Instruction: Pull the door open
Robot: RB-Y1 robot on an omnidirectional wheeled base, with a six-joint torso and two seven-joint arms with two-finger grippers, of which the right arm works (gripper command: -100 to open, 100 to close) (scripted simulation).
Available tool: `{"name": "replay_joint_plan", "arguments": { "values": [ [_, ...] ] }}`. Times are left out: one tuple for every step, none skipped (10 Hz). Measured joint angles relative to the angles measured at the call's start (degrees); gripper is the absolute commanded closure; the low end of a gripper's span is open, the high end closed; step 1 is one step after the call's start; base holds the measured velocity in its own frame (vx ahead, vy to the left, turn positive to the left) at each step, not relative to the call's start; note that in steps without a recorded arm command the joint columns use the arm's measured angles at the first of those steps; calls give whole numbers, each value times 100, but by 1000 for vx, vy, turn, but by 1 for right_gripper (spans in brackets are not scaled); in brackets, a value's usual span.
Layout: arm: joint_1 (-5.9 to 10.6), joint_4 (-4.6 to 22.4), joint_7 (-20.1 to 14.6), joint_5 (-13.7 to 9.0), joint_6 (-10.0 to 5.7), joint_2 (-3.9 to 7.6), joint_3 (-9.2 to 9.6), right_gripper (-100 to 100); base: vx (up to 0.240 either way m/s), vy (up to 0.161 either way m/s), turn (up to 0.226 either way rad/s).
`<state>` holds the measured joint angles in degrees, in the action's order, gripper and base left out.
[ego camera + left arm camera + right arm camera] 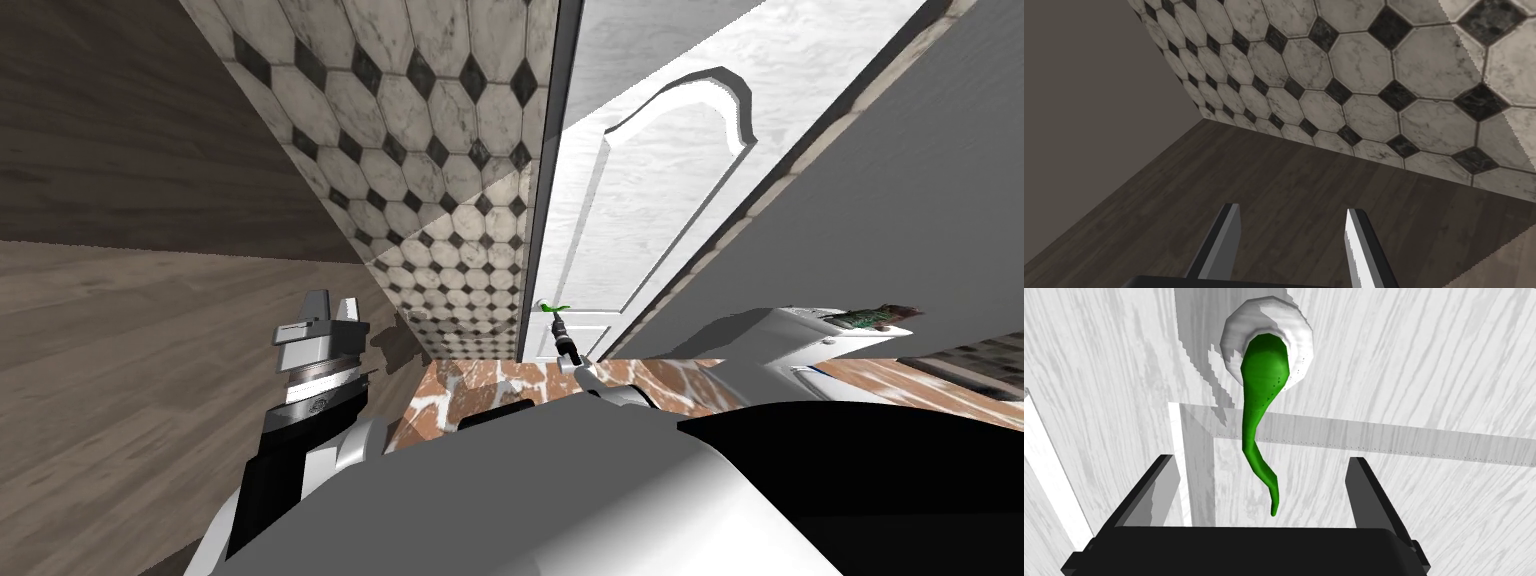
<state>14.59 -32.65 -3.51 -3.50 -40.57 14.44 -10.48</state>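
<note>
A white panelled door fills the upper middle of the head view, its edge against a dark frame strip. A green lever handle curves out of a white round rosette on the door. My right gripper is open right at the handle, and the lever's tip hangs between its two dark fingers without either one pressing it. In the head view the same gripper sits just below the green handle. My left gripper is open and holds nothing, off to the left.
A surface of pale octagon tiles with black diamonds lies left of the door frame. Dark wood planks spread before the left gripper. A reddish marbled slab lies below the door. A grey wall closes the right side.
</note>
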Motion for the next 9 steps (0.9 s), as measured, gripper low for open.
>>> {"name": "replay_joint_plan", "arguments": {
  "values": [
    [-28, 119, -81, -26, -90, 124, -27, -100, 183, 27, 178],
    [73, 456, -179, -56, -259, 270, -62, -100, 133, 20, 79],
    [-9, 353, -229, -69, -258, 312, -76, -100, 53, 6, -11],
    [-78, 228, -237, -72, -194, 309, -81, -100, 128, -12, 147],
    [-89, 415, -324, -95, -295, 444, -103, -100, 150, -19, 130],
    [-154, 379, -385, -110, -327, 499, -121, -100, 177, -2, 92],
    [-222, 339, -421, -129, -325, 550, -146, -100, 86, -2, 16],
    [-227, 336, -430, -132, -327, 557, -150, 100, -15, -2, -13],
    [-222, 337, -425, -130, -326, 552, -147, 100, -31, 0, -8]
  ]
}}
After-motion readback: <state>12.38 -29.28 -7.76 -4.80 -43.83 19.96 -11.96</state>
